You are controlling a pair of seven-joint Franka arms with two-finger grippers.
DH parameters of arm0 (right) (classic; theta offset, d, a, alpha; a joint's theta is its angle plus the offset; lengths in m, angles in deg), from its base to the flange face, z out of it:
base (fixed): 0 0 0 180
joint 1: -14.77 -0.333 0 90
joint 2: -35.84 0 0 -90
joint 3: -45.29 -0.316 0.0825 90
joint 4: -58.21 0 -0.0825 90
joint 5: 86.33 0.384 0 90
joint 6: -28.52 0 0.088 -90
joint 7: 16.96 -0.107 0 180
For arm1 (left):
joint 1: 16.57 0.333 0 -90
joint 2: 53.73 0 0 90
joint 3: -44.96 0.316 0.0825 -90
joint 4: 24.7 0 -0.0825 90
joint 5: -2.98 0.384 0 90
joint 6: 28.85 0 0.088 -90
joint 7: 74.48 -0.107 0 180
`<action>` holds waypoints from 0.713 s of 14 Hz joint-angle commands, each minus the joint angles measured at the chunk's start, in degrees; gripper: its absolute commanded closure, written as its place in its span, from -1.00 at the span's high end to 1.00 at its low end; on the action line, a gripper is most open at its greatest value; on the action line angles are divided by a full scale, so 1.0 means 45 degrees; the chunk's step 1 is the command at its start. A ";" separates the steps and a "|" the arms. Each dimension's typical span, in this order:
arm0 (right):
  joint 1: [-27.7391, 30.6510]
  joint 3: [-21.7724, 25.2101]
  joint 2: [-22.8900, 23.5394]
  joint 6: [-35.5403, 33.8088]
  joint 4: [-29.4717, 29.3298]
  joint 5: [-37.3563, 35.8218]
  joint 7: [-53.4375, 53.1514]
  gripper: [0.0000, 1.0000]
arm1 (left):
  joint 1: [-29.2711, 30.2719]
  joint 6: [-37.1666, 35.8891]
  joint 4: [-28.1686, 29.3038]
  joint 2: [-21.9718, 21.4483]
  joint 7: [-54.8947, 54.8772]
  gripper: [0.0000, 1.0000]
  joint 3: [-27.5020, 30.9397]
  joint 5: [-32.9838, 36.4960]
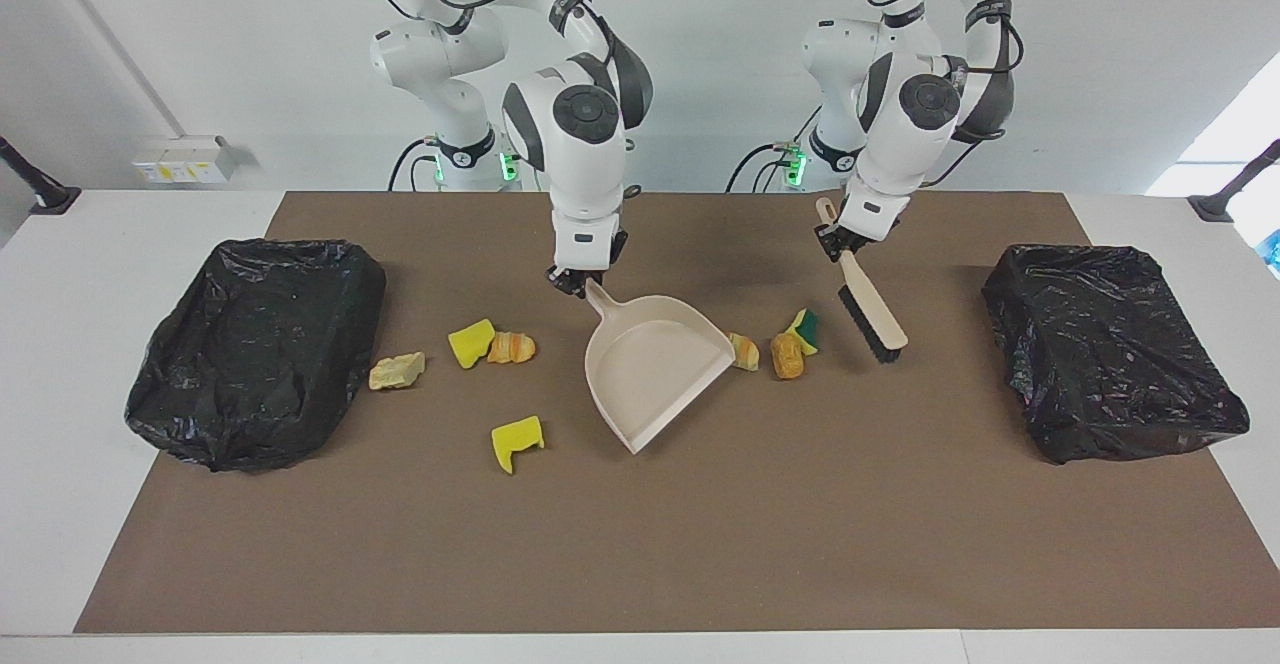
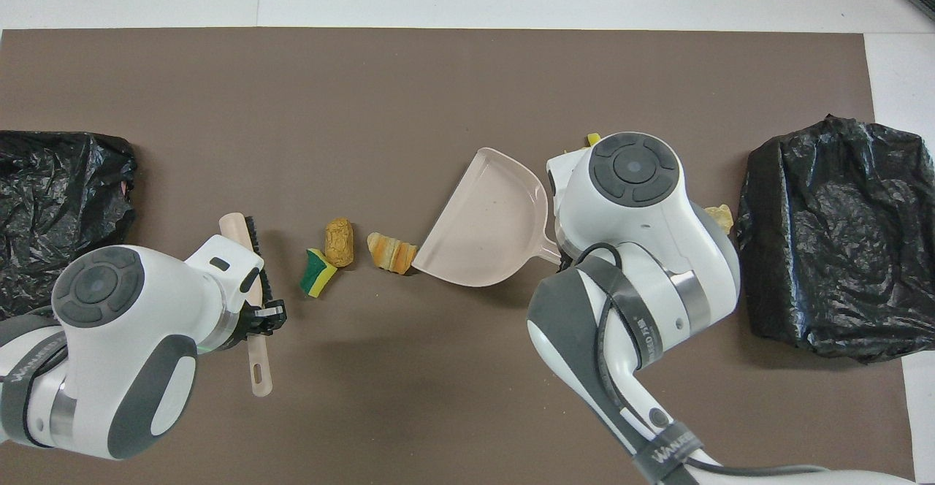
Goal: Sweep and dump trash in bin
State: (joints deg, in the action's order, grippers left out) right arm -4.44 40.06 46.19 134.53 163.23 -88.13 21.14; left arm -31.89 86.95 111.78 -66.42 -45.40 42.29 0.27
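Beige dustpan (image 1: 655,369) in right pincer (image 1: 578,282)

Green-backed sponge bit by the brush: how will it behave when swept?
The sponge bit looks small and foamy, so probably light and may skid. Its flat faces suggest no rolling. It touches a bread lump, so both likely move together.

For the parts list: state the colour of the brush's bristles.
Black bristles on the pale-wood-handled brush, held by the left gripper; clearest in the facing view.

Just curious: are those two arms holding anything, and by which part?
Yes. The right gripper holds the dustpan by its handle; the left gripper holds the brush by its handle.
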 commanded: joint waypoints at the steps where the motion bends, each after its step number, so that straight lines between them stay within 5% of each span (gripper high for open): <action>1: 0.0128 -0.0068 -0.0248 -0.0160 0.0256 -0.0534 0.1861 -1.00 | 0.0123 0.0341 0.0256 -0.0088 0.0002 -1.00 -0.0092 -0.0021; 10: -0.0087 -0.0088 -0.0423 0.1012 0.1309 -0.2119 0.4404 -1.00 | -0.0540 0.1551 0.0744 0.0439 0.0295 -1.00 -0.0131 -0.0274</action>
State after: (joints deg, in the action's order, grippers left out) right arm -5.10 39.82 46.26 137.06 166.36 -96.67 38.30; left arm -32.84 91.73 113.76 -64.34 -45.00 41.45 -0.01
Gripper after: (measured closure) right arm 0.692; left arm 0.736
